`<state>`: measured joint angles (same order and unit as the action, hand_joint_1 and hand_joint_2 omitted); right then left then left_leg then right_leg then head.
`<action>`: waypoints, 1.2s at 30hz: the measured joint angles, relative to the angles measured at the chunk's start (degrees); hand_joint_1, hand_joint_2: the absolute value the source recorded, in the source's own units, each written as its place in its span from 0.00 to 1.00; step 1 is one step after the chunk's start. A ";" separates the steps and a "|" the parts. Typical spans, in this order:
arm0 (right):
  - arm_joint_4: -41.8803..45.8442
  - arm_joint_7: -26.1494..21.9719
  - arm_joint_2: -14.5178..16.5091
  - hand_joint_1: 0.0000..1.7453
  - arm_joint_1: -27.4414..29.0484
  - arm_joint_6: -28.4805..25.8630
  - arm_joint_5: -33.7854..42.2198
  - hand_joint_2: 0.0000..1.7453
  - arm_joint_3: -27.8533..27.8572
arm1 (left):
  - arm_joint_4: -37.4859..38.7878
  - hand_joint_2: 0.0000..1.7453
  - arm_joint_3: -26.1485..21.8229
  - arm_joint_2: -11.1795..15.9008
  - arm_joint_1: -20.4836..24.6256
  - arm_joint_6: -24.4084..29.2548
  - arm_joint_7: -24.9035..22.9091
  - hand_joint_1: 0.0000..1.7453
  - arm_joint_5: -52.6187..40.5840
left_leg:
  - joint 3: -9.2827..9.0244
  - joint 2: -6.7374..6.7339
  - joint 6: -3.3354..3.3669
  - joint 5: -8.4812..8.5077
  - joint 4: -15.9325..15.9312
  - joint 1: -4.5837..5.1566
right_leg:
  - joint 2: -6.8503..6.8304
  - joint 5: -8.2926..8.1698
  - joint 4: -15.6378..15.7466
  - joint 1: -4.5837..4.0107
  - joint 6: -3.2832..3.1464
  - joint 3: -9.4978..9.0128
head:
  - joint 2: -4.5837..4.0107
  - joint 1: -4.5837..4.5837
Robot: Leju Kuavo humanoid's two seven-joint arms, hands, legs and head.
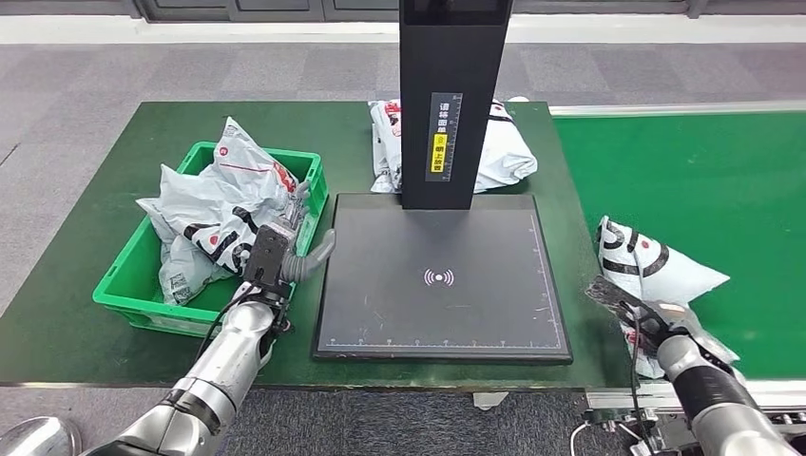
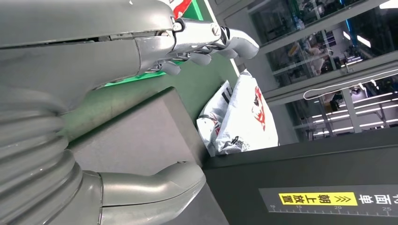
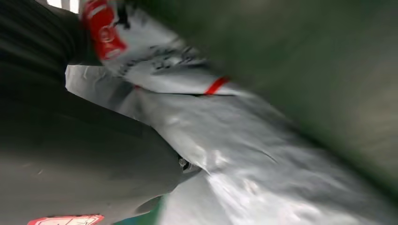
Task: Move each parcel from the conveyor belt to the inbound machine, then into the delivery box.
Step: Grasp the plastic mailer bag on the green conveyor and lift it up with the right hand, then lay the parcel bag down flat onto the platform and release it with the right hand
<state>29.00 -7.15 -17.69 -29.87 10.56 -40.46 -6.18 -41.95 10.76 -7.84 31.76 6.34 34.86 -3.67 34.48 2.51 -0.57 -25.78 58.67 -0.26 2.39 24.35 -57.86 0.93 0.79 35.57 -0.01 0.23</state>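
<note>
A white parcel with black and red print (image 1: 651, 266) lies at the near left edge of the green conveyor belt (image 1: 703, 180). My right hand (image 1: 635, 318) grips its near end; up close the parcel (image 3: 244, 140) presses against the hand (image 3: 70, 154), blurred. My left hand (image 1: 283, 258) hovers open between the green delivery box (image 1: 124, 285) and the inbound machine's black plate (image 1: 442, 275), holding nothing; its fingers (image 2: 206, 42) are spread. Several parcels (image 1: 223, 209) fill the box.
The machine's black column (image 1: 451, 95) rises at the plate's far side. Another white parcel (image 1: 504, 152) lies behind it on the green table (image 1: 86, 190), also seen as a parcel (image 2: 244, 117) from the left wrist. Grey floor surrounds the table.
</note>
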 joint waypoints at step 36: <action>37.88 -9.73 13.69 1.00 5.06 -9.73 27.16 1.00 -13.94 | -2.79 1.00 -0.49 -0.97 -0.28 -0.22 0.17 0.00 -0.94 | -0.09 -0.64 -1.01 0.09 -0.52 -0.40 | 0.65 -0.22 -0.11 -0.30 -0.98 0.51 | 0.00 -0.01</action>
<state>66.88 -16.88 -4.00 -24.81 0.83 -13.30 -20.13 -44.75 10.27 -8.81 31.48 6.12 35.03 -4.61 34.39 1.87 -1.58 -25.69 58.15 -0.66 3.05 24.13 -57.97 0.63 -0.19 36.08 -0.01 0.22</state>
